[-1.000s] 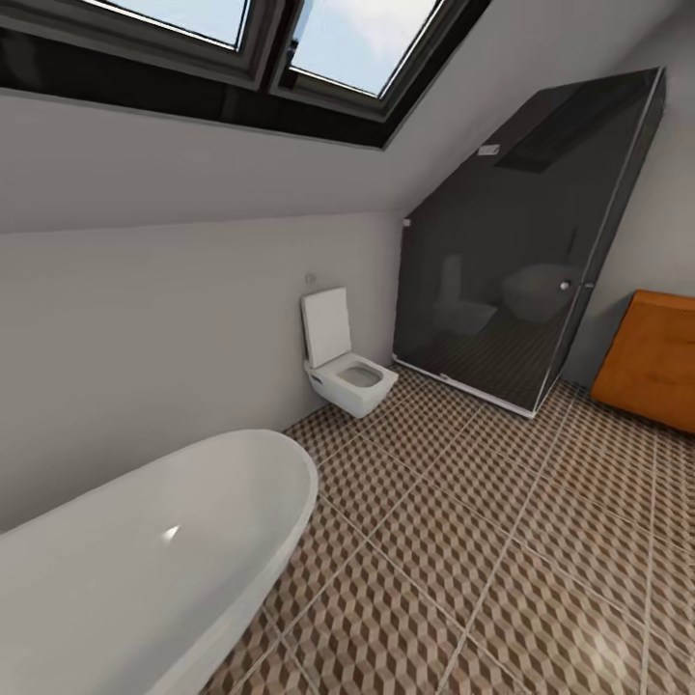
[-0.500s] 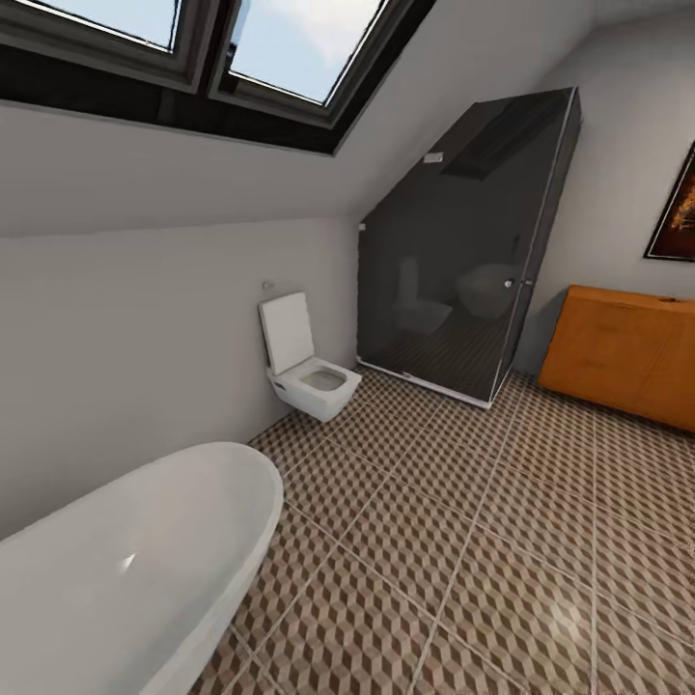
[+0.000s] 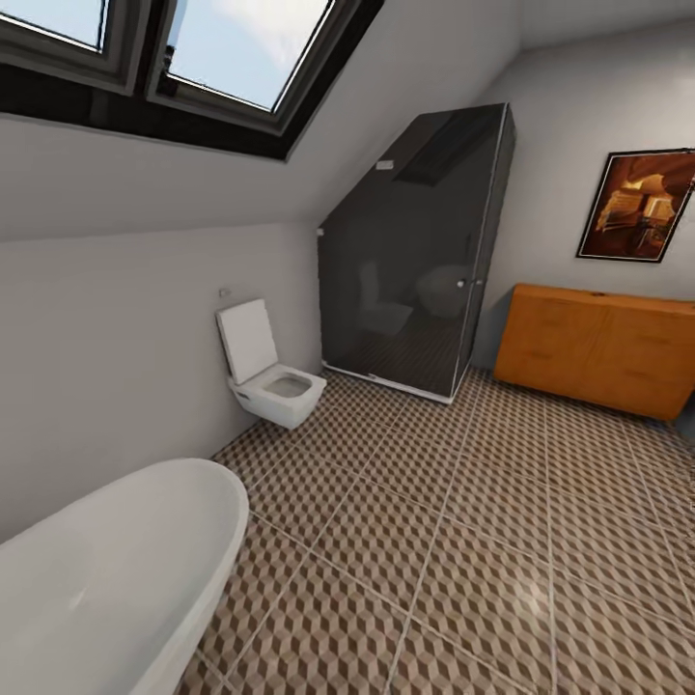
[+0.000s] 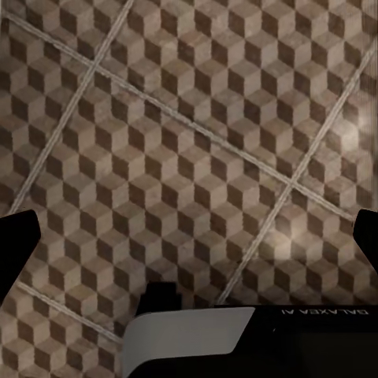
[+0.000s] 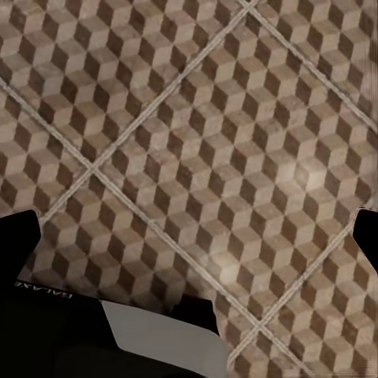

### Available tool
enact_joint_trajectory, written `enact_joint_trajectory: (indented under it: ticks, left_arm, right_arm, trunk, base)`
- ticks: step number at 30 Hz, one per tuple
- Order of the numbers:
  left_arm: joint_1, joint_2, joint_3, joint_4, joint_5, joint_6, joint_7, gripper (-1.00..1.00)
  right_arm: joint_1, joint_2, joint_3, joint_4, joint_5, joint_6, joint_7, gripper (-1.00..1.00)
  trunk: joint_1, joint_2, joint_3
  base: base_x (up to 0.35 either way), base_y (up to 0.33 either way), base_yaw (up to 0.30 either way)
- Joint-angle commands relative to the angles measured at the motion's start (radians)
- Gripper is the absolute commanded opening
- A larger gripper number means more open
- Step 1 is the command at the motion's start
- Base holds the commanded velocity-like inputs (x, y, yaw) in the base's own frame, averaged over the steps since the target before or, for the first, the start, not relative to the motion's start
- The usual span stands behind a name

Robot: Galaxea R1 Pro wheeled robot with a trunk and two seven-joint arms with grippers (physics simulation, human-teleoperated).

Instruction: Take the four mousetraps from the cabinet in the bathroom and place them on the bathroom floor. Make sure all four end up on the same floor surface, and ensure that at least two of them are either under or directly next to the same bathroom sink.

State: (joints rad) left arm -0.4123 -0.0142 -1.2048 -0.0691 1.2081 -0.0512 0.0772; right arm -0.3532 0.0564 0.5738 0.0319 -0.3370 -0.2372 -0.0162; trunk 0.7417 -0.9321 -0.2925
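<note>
Orange-brown glossy wood marks the one long low cabinet [image 3: 603,349], standing against the far wall well ahead of both grippers, its long axis running along that wall and its front facing out over the floor; no mousetrap can be made out on or near it. The tiled bathroom floor [image 3: 454,541], printed with brown, tan and cream cubes, lies directly beneath the left gripper [image 4: 189,236] and the right gripper [image 5: 189,236]; each shows two dark fingertips at opposite edges of its wrist view, spread wide apart with nothing between them but tile. Off to the left-gripper side stand one oval white bathtub [image 3: 97,579] and one square white toilet [image 3: 270,381], beyond it one dark glass shower enclosure [image 3: 415,261]. One framed picture [image 3: 637,205] hangs above the cabinet.
</note>
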Motion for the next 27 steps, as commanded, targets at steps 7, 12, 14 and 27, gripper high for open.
enact_joint_trajectory:
  ticks: [7, 12, 14, 27]
  left_arm:
    - [0.0, 0.0, -0.009, -0.002, 0.007, -0.003, 0.006, 1.0]
    - [0.0, 0.0, -0.009, -0.002, 0.007, -0.003, 0.006, 1.0]
    - [0.0, 0.0, -0.009, -0.002, 0.007, -0.003, 0.006, 1.0]
    - [0.0, 0.0, -0.009, -0.002, 0.007, -0.003, 0.006, 1.0]
  right_arm:
    - [-0.001, 0.002, 0.008, 0.004, -0.008, -0.004, -0.002, 1.0]
    - [-0.001, 0.006, 0.008, 0.004, -0.007, -0.002, -0.002, 1.0]
    - [-0.001, 0.006, 0.009, 0.003, -0.007, -0.003, -0.002, 1.0]
    - [-0.001, 0.006, 0.009, 0.004, -0.006, -0.004, -0.002, 1.0]
  trunk:
    - [0.0, -0.001, 0.003]
    - [0.0, -0.001, 0.003]
    - [0.0, -0.001, 0.003]
    - [0.0, -0.001, -0.012]
  base:
    - [0.0, 0.0, -0.271]
    - [0.0, 0.0, -0.253]
    - [0.0, 0.0, -0.099]
    - [0.0, 0.0, -0.015]
